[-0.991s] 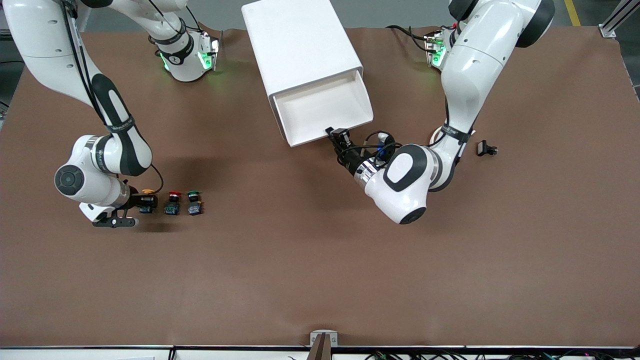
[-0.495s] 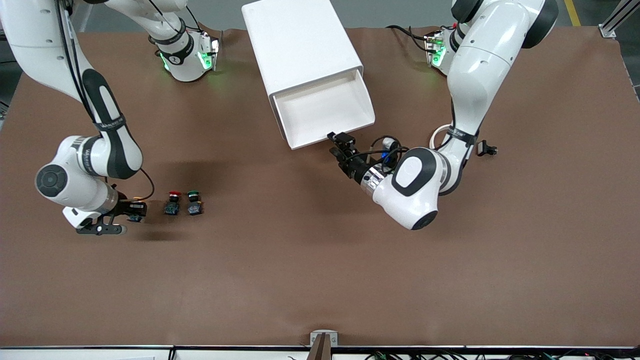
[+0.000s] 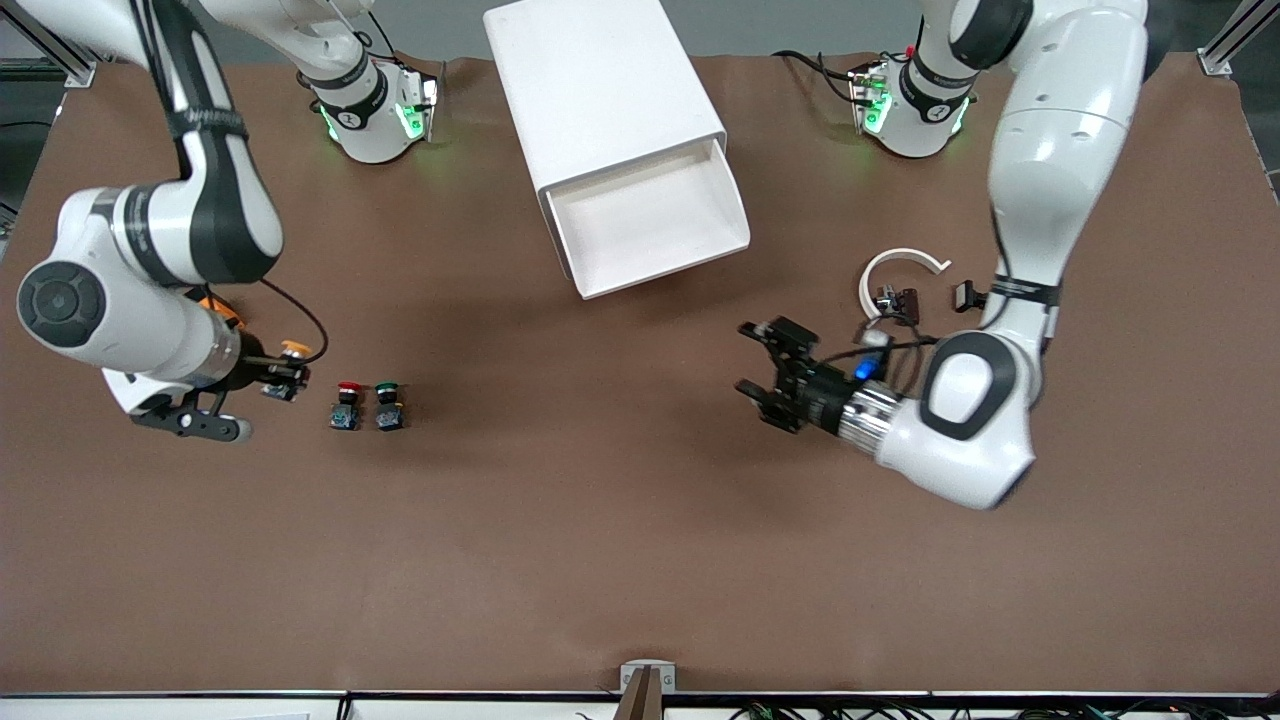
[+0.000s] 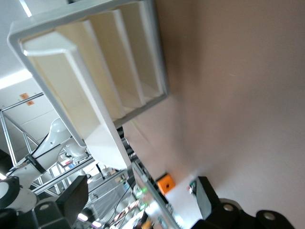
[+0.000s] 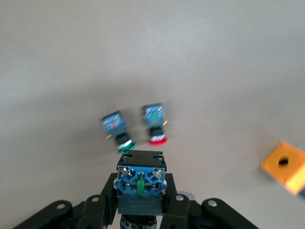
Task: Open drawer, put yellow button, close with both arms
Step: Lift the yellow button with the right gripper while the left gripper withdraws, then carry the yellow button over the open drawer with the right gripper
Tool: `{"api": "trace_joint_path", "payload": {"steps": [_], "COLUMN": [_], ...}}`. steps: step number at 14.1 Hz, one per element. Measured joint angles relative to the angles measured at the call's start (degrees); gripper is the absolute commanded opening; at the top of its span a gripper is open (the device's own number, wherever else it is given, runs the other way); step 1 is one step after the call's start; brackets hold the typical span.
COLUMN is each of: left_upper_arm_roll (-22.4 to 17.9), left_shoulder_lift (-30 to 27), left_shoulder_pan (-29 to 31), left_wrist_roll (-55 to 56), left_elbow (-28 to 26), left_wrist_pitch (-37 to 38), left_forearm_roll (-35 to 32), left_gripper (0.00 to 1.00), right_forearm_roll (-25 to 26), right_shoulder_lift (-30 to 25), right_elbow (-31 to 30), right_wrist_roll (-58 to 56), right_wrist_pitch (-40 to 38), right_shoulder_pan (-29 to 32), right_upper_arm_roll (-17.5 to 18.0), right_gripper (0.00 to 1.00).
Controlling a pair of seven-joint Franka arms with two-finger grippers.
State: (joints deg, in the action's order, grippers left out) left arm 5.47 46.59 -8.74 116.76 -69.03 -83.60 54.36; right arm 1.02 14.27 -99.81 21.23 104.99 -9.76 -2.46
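1. Your right gripper [image 3: 283,380] is up over the table beside the red button [image 3: 347,402], fingers clamped on the yellow button [image 3: 291,351]. The right wrist view shows its blue base [image 5: 141,180] squeezed between the pads.
2. Judge it light, hard and small. The smooth plastic could twist in the jaws, so a grip on the squarer base looks better than one on the round cap.
3. The drawer [image 3: 650,225] stands pulled out, tray bare, well apart from the button.
4. Your left gripper [image 3: 765,367] hangs over open table nearer the camera than the drawer, fingers spread and holding nothing.
5. Hard to read: the yellow cap is hidden in the right wrist view, and the green button [image 5: 118,128] is blurred there. An orange block [image 5: 286,166] is cut off at the edge.
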Motion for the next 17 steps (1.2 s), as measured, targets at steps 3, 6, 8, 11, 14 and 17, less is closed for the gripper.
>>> {"api": "trace_joint_path", "payload": {"steps": [3,6,8,11,14,17], "left_upper_arm_roll": [-0.4,-1.8,-2.0,-2.1,-2.1,-1.7], "left_shoulder_lift": [-0.7,-2.2,-3.2,-5.2,-6.9,-9.5], "left_shoulder_pan": [3.3,3.1,3.1,2.9,2.5,2.1], "left_wrist_roll": [-10.8,-19.5,-26.5,-37.3,-45.8,-53.9], "left_elbow": [1.0,1.5,1.5,1.6,1.7,1.7], "left_wrist_pitch": [0.4,0.4,0.3,0.3,-0.6,-0.7], "left_forearm_roll": [-1.4,-7.1,-13.1,-25.7,-34.0,-41.5], "left_gripper": [1.00,1.00,1.00,1.00,1.00,1.00], "right_forearm_roll": [-0.1,-1.2,-4.3,-6.5,-7.5,-7.8], "right_shoulder_lift": [0.0,0.1,0.5,1.0,1.8,3.2], "right_elbow": [5.3,8.1,9.4,11.4,11.7,11.7], "right_wrist_roll": [14.7,32.4,43.9,56.1,64.9,70.9], "right_wrist_pitch": [-7.4,-9.4,-9.2,-8.1,-3.5,0.3], "right_shoulder_pan": [-6.8,-16.5,-22.8,-29.5,-33.9,-37.7], "right_upper_arm_roll": [0.2,0.5,0.6,0.6,0.6,0.6], "right_gripper": [0.11,0.10,0.09,0.09,0.08,0.08]}}
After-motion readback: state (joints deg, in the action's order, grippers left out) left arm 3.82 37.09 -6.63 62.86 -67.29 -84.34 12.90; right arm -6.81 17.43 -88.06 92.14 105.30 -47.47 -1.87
